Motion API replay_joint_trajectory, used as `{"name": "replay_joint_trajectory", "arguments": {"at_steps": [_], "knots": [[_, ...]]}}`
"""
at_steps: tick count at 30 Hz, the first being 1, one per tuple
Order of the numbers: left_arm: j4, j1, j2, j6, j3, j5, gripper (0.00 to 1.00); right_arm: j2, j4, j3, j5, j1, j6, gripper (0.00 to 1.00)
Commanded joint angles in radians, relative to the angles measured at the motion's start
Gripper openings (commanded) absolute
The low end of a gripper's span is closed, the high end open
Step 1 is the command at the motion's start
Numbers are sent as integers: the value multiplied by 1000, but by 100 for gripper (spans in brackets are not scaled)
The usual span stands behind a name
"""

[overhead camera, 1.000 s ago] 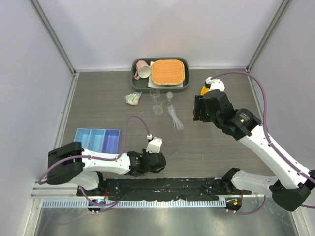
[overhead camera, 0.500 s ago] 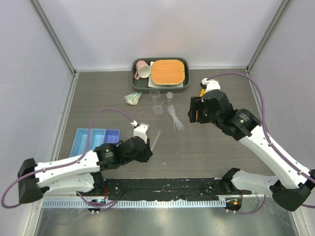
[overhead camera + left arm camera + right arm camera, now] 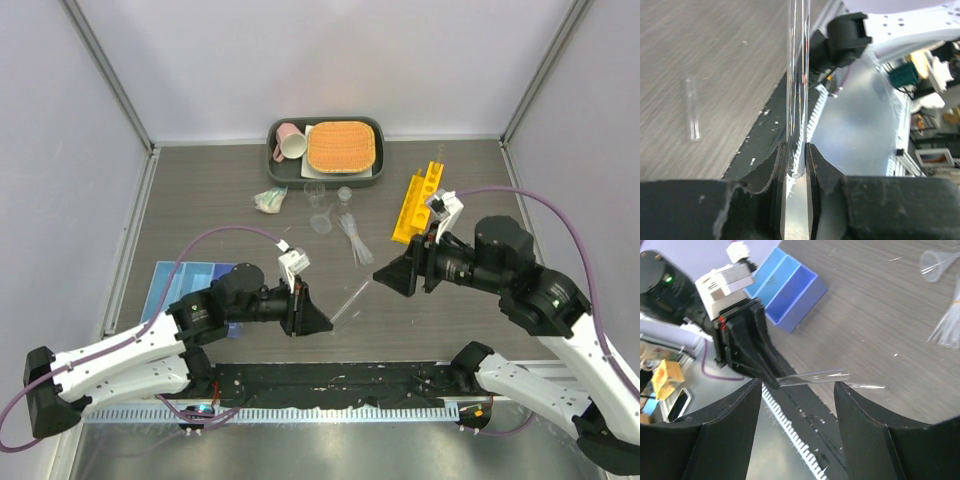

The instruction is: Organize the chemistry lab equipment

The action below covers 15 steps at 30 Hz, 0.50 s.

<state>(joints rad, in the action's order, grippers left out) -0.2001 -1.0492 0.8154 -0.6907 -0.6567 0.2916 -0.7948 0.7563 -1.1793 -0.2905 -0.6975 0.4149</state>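
rack (image 3: 420,204) yellow | tray (image 3: 790,292) translucent blue | tube (image 3: 797,75) clear | mat (image 3: 342,146) orange, woven | mug (image 3: 291,143) pink, left of mat | table (image 3: 210,215) dark grey-brown, wood-grain | walls (image 3: 330,60) pale lilac-grey

Thin glass tube (image 3: 796,75), gripped endwise, seemingly tilted

From overhead I get bright, even light from above. Shadows on the table (image 3: 200,200) are soft, and the metal sill (image 3: 320,445) shines dully. On my left wrist view the left fingers (image 3: 822,172) are dark and blurred, the tube (image 3: 796,75) carries white glints, and the far right washes out. The right fingers (image 3: 865,435) are soft black shapes.
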Motion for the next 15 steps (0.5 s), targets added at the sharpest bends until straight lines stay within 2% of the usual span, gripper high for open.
{"name": "replay_joint_trajectory", "arguments": {"at_steps": [1, 9, 15], "knots": [[171, 5, -27, 8, 28, 187, 0, 74, -43, 47, -153, -4, 68, 65], [284, 5, -136, -47, 98, 288, 0, 184, -3, 37, -191, -4, 117, 65], [416, 5, -156, -95, 143, 360, 0, 216, -46, 79, -251, -5, 154, 64]]}}
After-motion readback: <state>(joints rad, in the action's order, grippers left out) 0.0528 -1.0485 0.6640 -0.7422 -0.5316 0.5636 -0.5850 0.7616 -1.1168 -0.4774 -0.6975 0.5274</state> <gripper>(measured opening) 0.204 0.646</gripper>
